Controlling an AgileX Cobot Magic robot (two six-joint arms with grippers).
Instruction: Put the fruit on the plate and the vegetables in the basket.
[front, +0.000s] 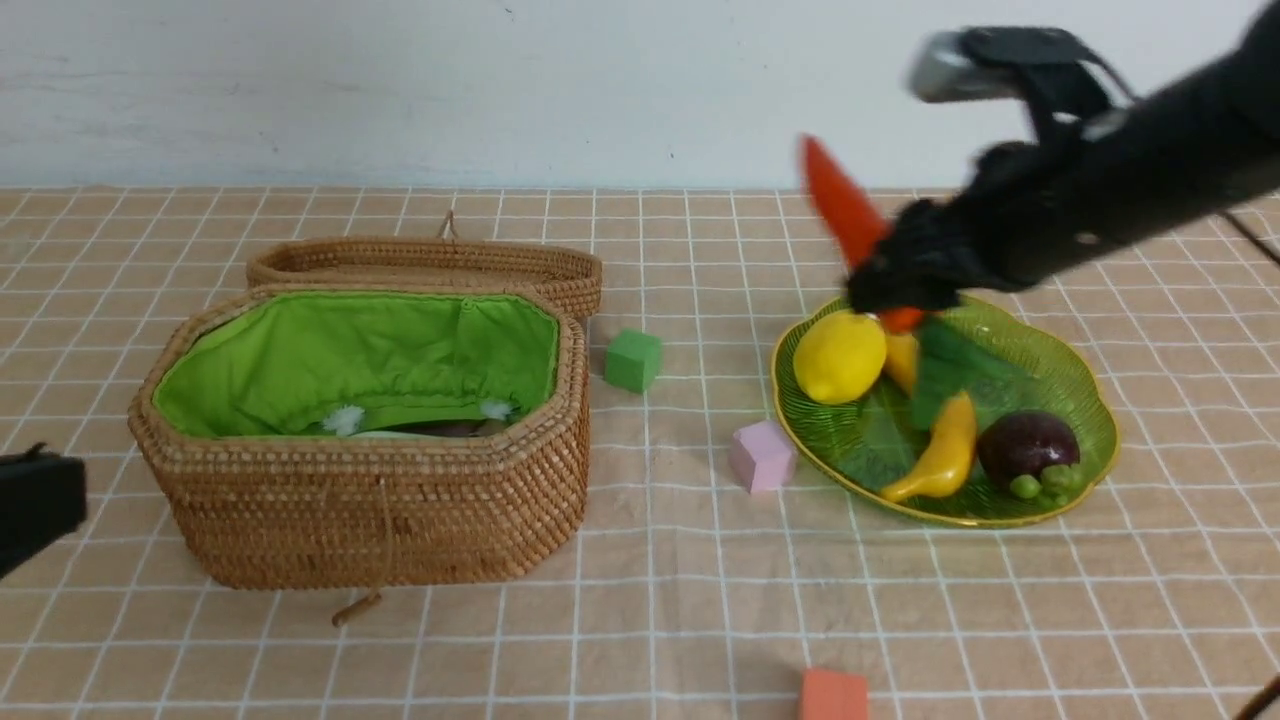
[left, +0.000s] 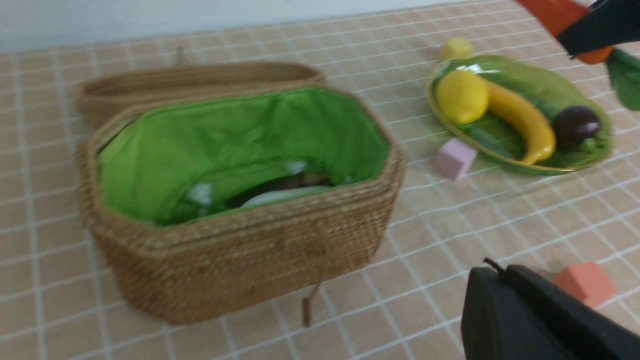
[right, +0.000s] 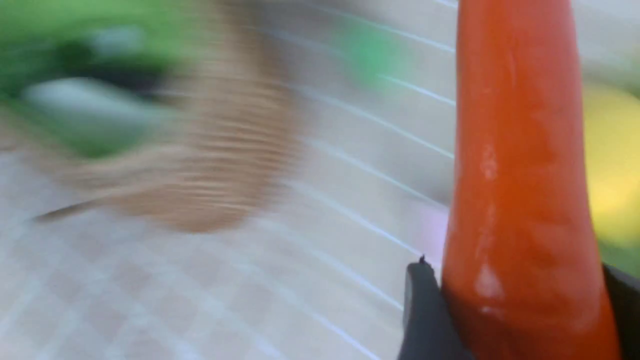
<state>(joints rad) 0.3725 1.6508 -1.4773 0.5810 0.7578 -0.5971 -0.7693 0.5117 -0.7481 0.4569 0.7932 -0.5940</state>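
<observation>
My right gripper (front: 900, 285) is shut on the thick end of the orange carrot (front: 840, 205) and holds it in the air over the back left of the green plate (front: 1000, 518). Its green leaves (front: 950, 370) hang over the plate. In the right wrist view the carrot (right: 515, 175) fills the space between the black fingers (right: 425, 310). On the plate lie the lemon (front: 838, 356), banana (front: 945, 450) and mangosteen (front: 1025, 445). The basket (front: 380, 500) stands open at the left, with the white radish (left: 280, 195) and a dark eggplant (left: 300, 181) partly showing inside. My left gripper (left: 500, 270) is shut and empty, raised at the near left.
The basket's lid (front: 430, 265) lies open behind it. A green cube (front: 632, 360) and a pink cube (front: 762, 456) sit between basket and plate. An orange cube (front: 833, 695) lies near the front edge. A small yellow object (left: 456, 48) sits behind the plate.
</observation>
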